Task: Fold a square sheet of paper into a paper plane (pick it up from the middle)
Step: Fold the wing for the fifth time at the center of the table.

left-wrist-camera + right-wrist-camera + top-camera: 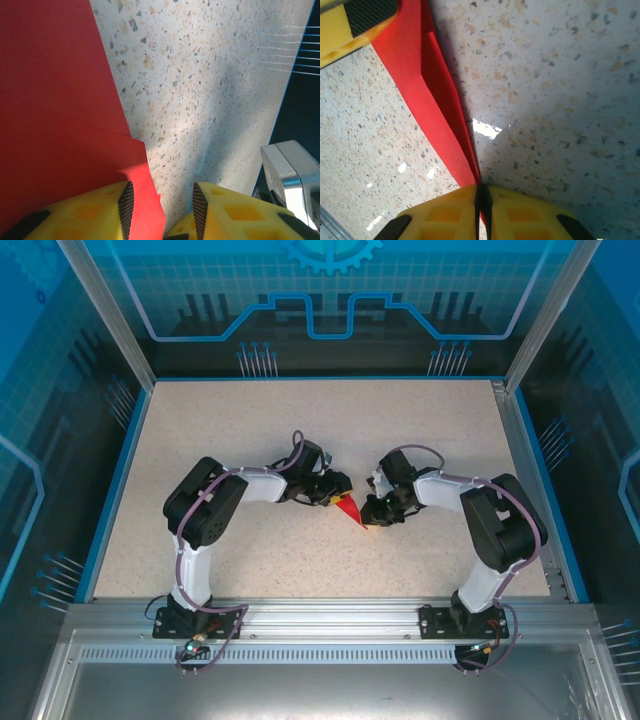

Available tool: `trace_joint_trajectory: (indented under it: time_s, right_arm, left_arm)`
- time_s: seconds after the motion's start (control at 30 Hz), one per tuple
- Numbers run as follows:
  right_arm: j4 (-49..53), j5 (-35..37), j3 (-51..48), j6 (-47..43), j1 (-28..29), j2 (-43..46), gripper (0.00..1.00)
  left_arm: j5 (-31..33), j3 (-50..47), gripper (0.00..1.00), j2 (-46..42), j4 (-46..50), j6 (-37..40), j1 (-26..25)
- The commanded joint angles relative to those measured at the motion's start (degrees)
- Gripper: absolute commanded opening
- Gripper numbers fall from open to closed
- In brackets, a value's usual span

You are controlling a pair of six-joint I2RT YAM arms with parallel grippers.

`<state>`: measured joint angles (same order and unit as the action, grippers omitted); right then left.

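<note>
While the right tool (482, 194) is slightly open around the paper plane's tip, the left tool (161, 195) stands spread astride its edge.

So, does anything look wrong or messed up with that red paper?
Nothing stands out. The red paper is folded into a narrow point with clean edges, no tears showing, and the right gripper is slightly open around its tip.

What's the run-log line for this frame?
stage: mid-fold | red paper: partly folded | right pincer: slightly open around its tip | left pincer: open, paper edge between jaws
</note>
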<state>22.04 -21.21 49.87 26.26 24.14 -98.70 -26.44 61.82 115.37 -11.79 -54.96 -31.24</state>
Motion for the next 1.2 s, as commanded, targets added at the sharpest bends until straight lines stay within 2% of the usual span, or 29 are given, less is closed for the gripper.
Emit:
trace_joint_trajectory:
  time_s: [0.0,0.2,0.37,0.57,0.8,0.93,1.0,1.17]
  right_arm:
    - [6.62,3.47,-1.92,-0.27,0.73,0.24,0.16]
    - [7.57,2.75,-1.62,-0.6,0.99,1.21,0.17]
    - [9.37,5.9,-0.91,-0.73,1.41,1.79,0.17]
    - [8.63,5.53,-0.86,-0.77,1.83,0.15,0.17]
    - [11.06,9.66,0.17,-0.29,3.59,-1.47,0.15]
    - [13.6,15.24,2.29,0.97,5.33,-1.9,0.15]
    - [13.88,16.53,2.43,1.34,5.71,-1.01,0.14]
    - [11.51,13.74,1.77,1.81,5.04,5.42,0.15]
  left_arm:
    - [0.79,0.67,0.4,1.96,4.57,2.12,0.58]
    - [0.86,0.67,0.4,1.96,4.58,1.97,0.59]
    - [0.75,0.87,0.4,2.14,4.59,1.94,0.6]
    - [0.59,1.19,0.4,2.33,4.8,2.05,0.58]
    - [0.51,0.93,0.4,2.48,4.8,1.99,0.59]
    - [0.52,0.84,0.4,2.49,4.76,1.81,0.62]
    - [0.56,0.76,0.4,2.49,4.83,1.96,0.57]
    - [0.42,0.84,0.4,2.46,5.15,2.31,0.58]
